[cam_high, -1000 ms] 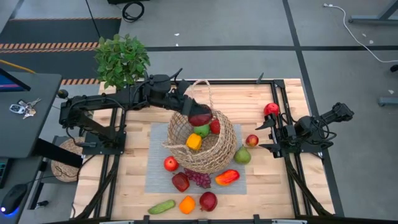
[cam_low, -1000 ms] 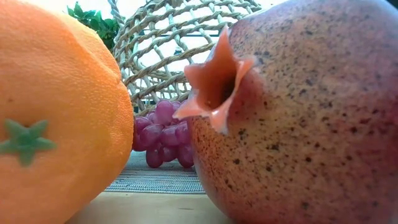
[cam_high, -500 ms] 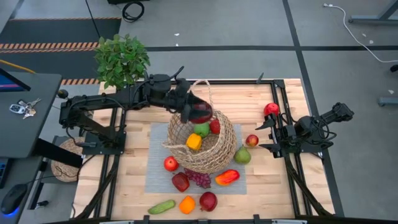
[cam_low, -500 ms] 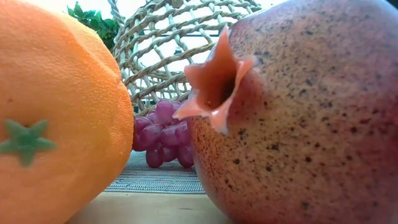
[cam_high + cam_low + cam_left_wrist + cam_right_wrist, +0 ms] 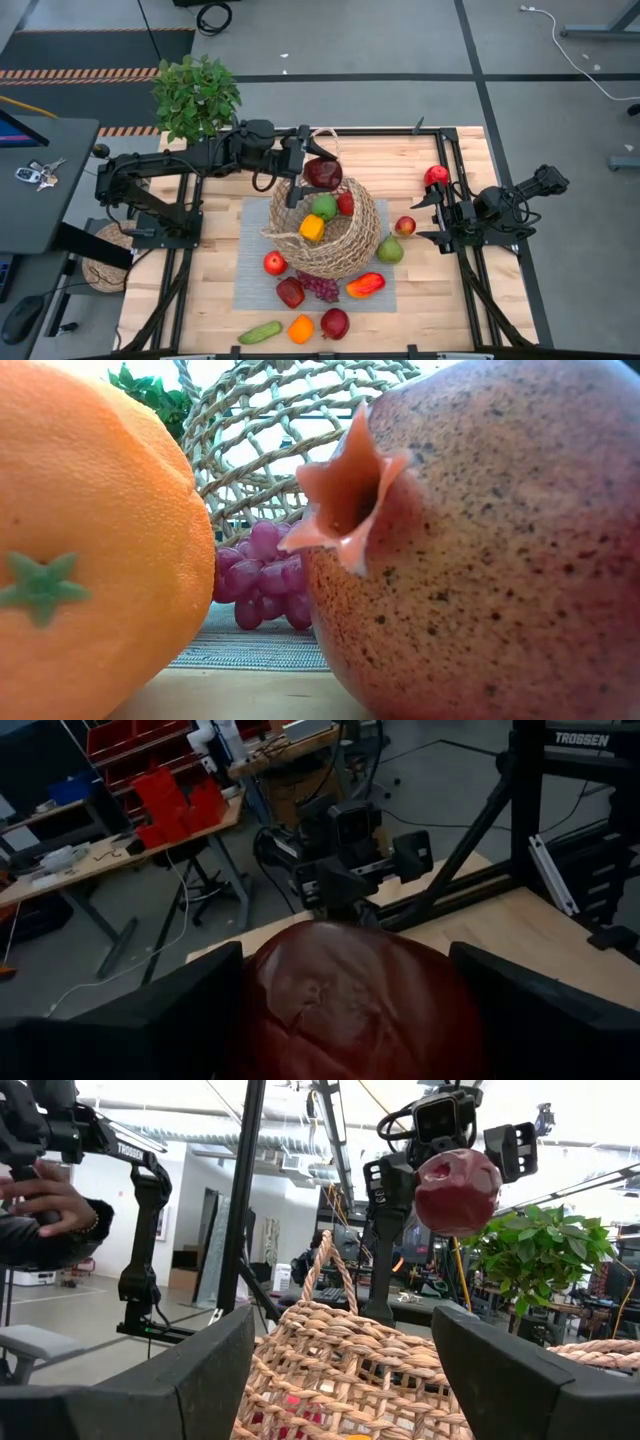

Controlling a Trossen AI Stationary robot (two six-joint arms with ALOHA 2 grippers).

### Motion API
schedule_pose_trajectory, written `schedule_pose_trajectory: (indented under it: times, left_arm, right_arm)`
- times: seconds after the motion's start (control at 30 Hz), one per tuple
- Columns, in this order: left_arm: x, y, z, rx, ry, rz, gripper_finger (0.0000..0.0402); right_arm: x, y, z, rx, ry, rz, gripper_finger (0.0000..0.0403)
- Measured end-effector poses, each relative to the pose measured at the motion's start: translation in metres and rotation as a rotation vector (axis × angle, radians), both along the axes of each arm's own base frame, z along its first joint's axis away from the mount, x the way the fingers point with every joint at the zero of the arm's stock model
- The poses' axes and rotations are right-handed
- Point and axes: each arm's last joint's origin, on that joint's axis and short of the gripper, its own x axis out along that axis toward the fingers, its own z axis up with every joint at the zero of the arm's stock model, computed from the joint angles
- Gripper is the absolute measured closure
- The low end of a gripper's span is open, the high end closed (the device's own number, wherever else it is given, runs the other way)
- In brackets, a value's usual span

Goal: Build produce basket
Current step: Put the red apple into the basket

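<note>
The wicker basket (image 5: 345,250) stands on a grey mat (image 5: 250,240) at the table's middle, with a green fruit (image 5: 324,208), a red one (image 5: 346,203) and a yellow bell pepper (image 5: 312,228) inside. My left gripper (image 5: 320,172) reaches out level over the basket's far rim, shut on a dark red fruit (image 5: 457,1188). More produce lies around the basket: grapes (image 5: 320,287), a pepper (image 5: 365,285), a pear (image 5: 390,250), a cucumber (image 5: 260,332), an orange (image 5: 300,329) and a pomegranate (image 5: 334,323). My right gripper (image 5: 420,218) waits open at the table's right. My left gripper pinches the dark red fruit between its two fingers (image 5: 385,1180), one on the fruit's near side and one on its far side (image 5: 440,990). The fingers come level from the table's left. The fruit hangs clear above the basket's rim and loop handle (image 5: 322,1260).
A potted plant (image 5: 195,95) stands at the table's far left corner. Red apples lie by the right arm (image 5: 435,177) and right of the basket (image 5: 404,226). The orange (image 5: 90,560) and pomegranate (image 5: 480,550) fill the low view. A person's hand (image 5: 40,1200) shows in the room beyond.
My left gripper has rolled about its own pointing line, staying in place over the basket. The dark red fruit, which sat below the fingers, has swung up with the roll and now sits between them, one finger toward the near edge and one toward the far edge.
</note>
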Motion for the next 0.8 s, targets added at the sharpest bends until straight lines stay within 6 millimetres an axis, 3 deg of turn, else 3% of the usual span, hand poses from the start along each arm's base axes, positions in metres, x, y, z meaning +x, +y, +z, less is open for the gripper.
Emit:
schedule_pose_trajectory:
  times: [0.3,0.5,0.7,0.8]
  left_arm:
    - [0.000,0.000,-0.002,-0.107,0.030,0.019,0.0049]
    - [-0.008,-0.001,-0.024,-0.061,0.266,0.025,0.0049]
    - [-0.015,0.008,-0.036,0.229,0.419,0.196,0.0049]
    - [-0.016,0.011,-0.036,0.440,0.435,0.121,0.0049]
  right_arm:
    - [0.000,0.000,0.000,0.000,0.000,0.000,0.0093]
    - [0.000,0.000,0.000,0.000,0.000,0.000,0.0093]
    - [0.000,0.000,0.000,0.000,0.000,0.000,0.0093]
    - [0.000,0.000,0.000,0.000,0.000,0.000,0.0093]
